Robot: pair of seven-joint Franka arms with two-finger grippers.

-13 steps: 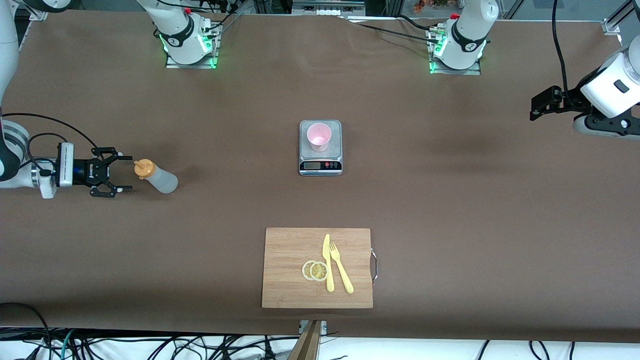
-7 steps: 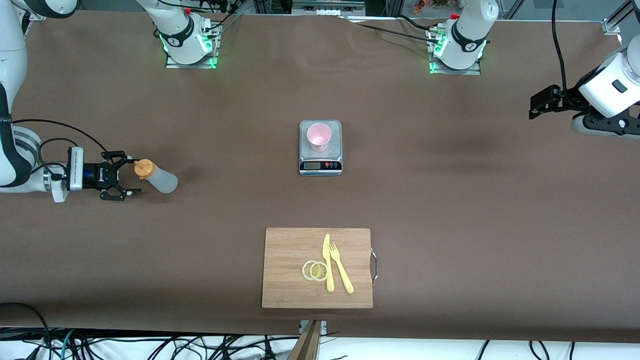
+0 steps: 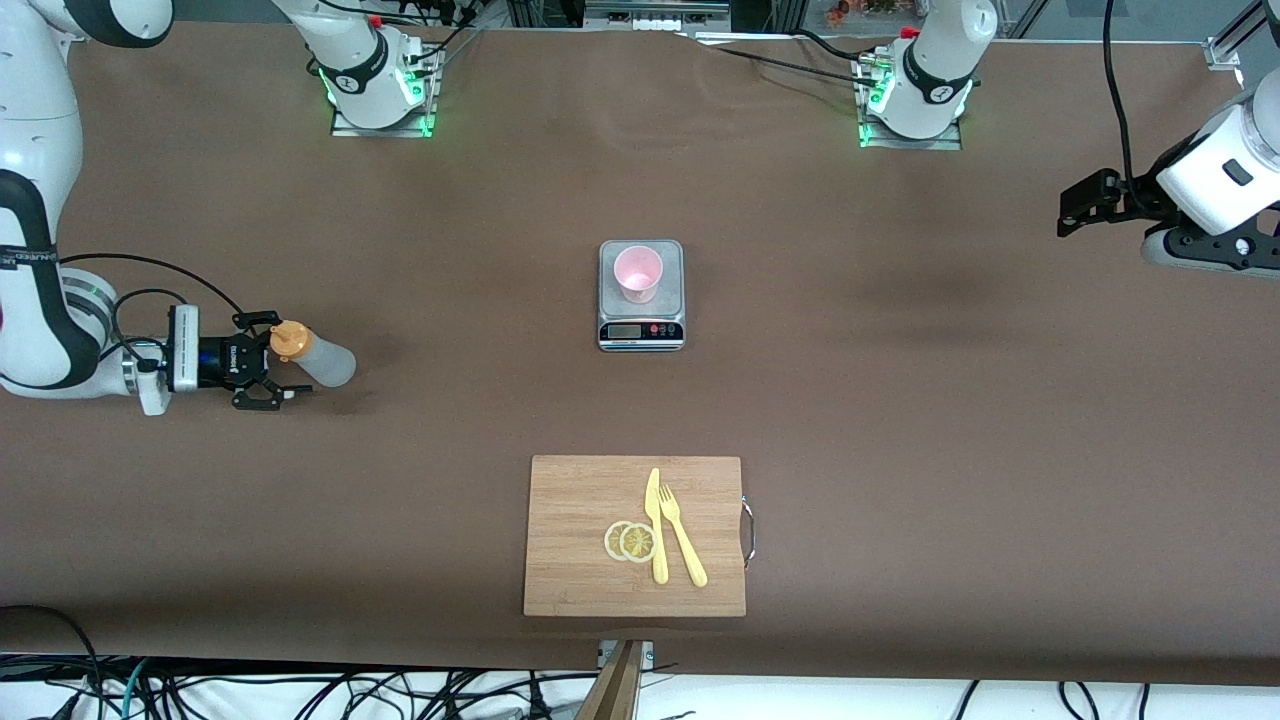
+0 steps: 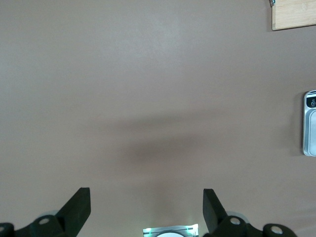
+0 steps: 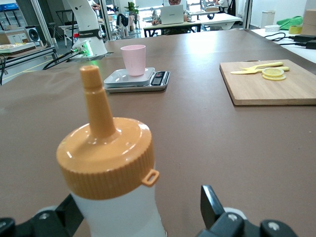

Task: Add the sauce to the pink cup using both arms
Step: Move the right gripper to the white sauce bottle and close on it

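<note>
The sauce bottle (image 3: 322, 362), whitish with an orange nozzle cap (image 5: 103, 148), stands upright on the table toward the right arm's end. My right gripper (image 3: 272, 358) is open a little above the table. Its fingers flank the bottle (image 5: 121, 210) just below the cap, and a gap shows on one side. The pink cup (image 3: 638, 272) stands on a grey scale (image 3: 641, 332) at the table's middle, and it also shows in the right wrist view (image 5: 134, 59). My left gripper (image 3: 1072, 212) hangs open over bare table at the left arm's end, with nothing between its fingers (image 4: 79, 205).
A wooden cutting board (image 3: 570, 500) lies nearer the front camera than the scale. It carries a yellow knife (image 3: 656, 530), a fork (image 3: 682, 540) and two lemon slices (image 3: 630, 541). The scale's edge (image 4: 310, 123) and the board's corner (image 4: 294, 14) show in the left wrist view.
My right gripper has moved over the table toward the bottle, from short of the cap to having its fingers on either side of it. The left arm has barely moved.
</note>
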